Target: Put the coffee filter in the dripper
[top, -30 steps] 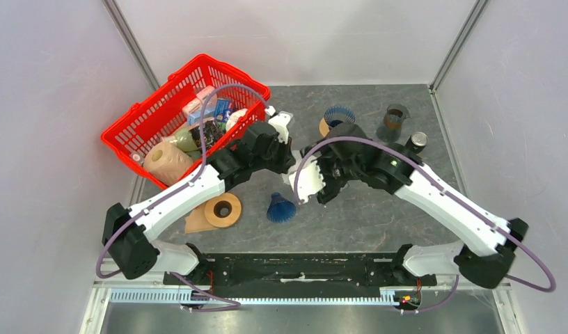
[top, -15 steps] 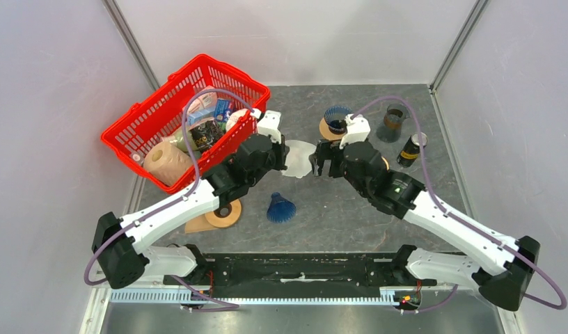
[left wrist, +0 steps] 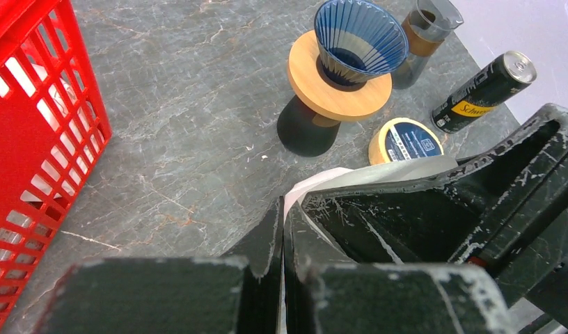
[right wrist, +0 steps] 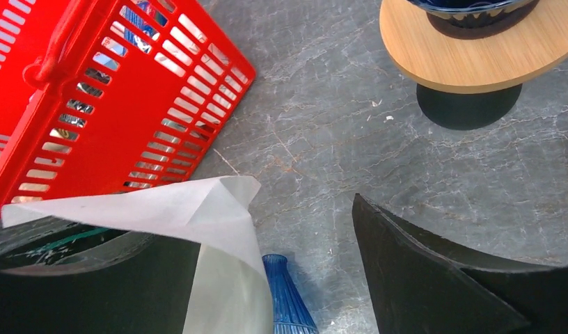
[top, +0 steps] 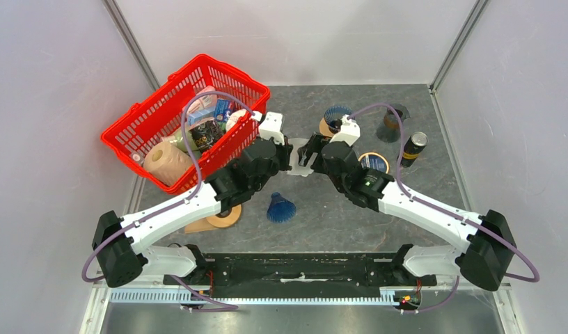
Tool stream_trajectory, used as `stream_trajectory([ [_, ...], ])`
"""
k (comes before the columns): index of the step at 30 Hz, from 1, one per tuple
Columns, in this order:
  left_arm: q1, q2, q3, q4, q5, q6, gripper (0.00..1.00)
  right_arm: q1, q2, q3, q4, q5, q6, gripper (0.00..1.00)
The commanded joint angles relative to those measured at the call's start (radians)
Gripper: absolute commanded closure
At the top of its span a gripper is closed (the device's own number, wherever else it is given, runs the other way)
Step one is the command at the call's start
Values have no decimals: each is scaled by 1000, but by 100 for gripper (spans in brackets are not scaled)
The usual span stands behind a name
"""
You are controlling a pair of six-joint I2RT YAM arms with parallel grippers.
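Step in hand: the filter is carried in the air and not yet seated. It is judged to be at a handover or a two-armed opening of the paper.

The thin white paper coffee filter is pinched by the left end effector, whose jaws are clenched flat on the sheet. It is held above the grey marbled tabletop, at the centre of the top view. The right end effector is spread wide. A folded corner of the filter lies against the finger at the lower left of the right wrist view, and no grip by that end effector is seen.

The blue ribbed cone-shaped dripper sits in a round wooden stand at the upper right of the left wrist view. Its inside is bare, and it stands well apart from the filter.

Next move, as judged: the filter is to be opened into a cone, brought over the dripper mouth point down, then lowered and released.

Materials: the paper is limp and creased, and is likely to collapse or fold if gripped by one edge. The dripper looks glazed and hard, its flutes regular. A red plastic lattice basket fills the left edge of the frame.
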Motion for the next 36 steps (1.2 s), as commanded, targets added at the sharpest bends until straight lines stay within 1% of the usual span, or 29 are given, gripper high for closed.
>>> stream_trajectory([
  [1,-9,-25,-8,60,-59,-40,98,1,1,-7,83,79,35,19],
  [3,-11,-22,-8,60,-57,-40,98,3,-2,-31,114,88,28,26],
  [6,-11,-27,-12,60,-55,-40,98,-3,6,-36,105,116,20,45],
  [8,-11,-35,-16,59,-63,-35,98,-12,9,-39,99,100,19,51],
  [12,-11,-40,-16,54,-116,-19,98,-33,-7,-63,98,58,36,69],
  [17,-11,-41,-8,29,-168,-5,98,-49,-30,-73,66,41,21,88],
  [21,-11,-43,-4,17,-203,6,98,-58,-49,-76,18,21,-4,93],
  [24,-10,-38,5,7,-202,10,98,-59,-65,-80,6,-6,-22,94],
  [26,-11,-33,15,-3,-168,7,98,-60,-71,-71,4,-29,-43,95],
  [29,-11,-30,19,3,-80,8,98,-60,-67,-44,6,-63,-70,100],
  [31,-10,-36,9,31,-9,16,91,-59,-52,-11,1,-74,-91,100],
  [33,-11,-41,12,30,64,16,74,-63,-40,31,-21,-76,-101,100],
  [34,-11,-44,13,29,95,14,62,-65,-32,58,-45,-76,-106,100],
  [36,-11,-60,13,22,129,2,43,-79,-22,103,-87,-95,-115,100],
])
